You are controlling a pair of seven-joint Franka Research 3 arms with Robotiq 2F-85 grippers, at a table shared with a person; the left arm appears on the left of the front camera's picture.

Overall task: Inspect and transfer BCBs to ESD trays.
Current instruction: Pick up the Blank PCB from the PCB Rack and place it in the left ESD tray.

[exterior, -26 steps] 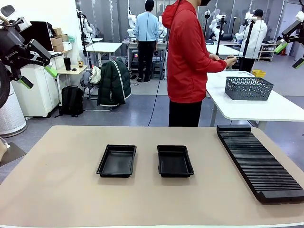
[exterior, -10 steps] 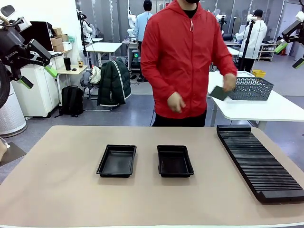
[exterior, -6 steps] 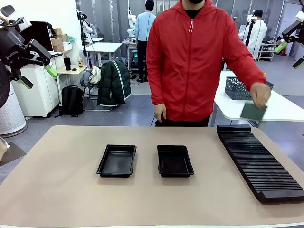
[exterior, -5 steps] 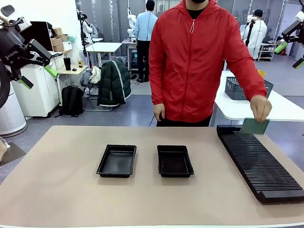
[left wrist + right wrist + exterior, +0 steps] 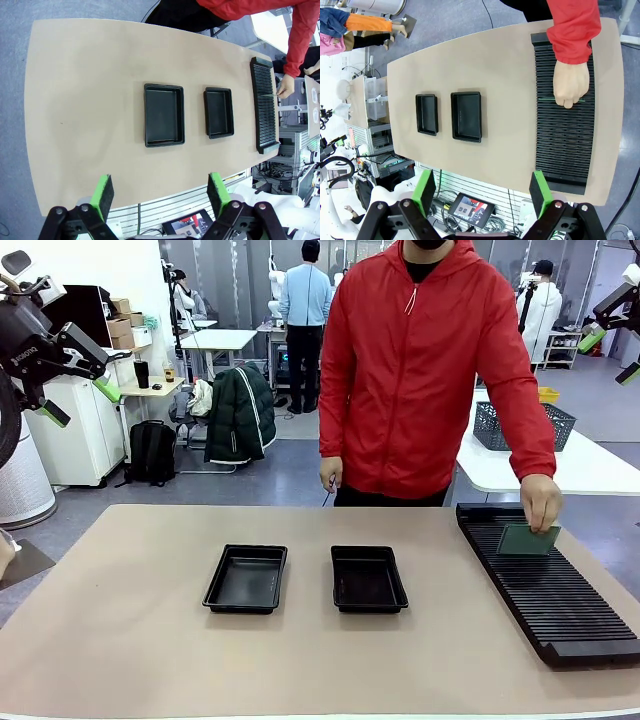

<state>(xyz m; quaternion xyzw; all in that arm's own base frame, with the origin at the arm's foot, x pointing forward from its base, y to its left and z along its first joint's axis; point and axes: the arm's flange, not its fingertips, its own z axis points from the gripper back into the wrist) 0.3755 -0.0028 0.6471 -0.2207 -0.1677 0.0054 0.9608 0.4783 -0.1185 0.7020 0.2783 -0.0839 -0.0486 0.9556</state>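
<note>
BCB [image 5: 527,540] edge-down on rack [image 5: 560,600], well apart from right claw [image 5: 610,355]

Hand [image 5: 541,504] with BCB [image 5: 527,540] on rack [image 5: 570,612]

There are two trays, a left tray [image 5: 246,579] and a right tray [image 5: 368,579]. There is one board [image 5: 527,540], one rack [image 5: 560,610], one basket [image 5: 558,426] and several tables [image 5: 120,620]. There are two grippers, a left gripper [image 5: 160,180] and a right gripper [image 5: 482,175], each with two green fingers. Several people show, among them one person in red [image 5: 430,370], one person in blue [image 5: 305,300] and one person in white [image 5: 540,305].
</note>
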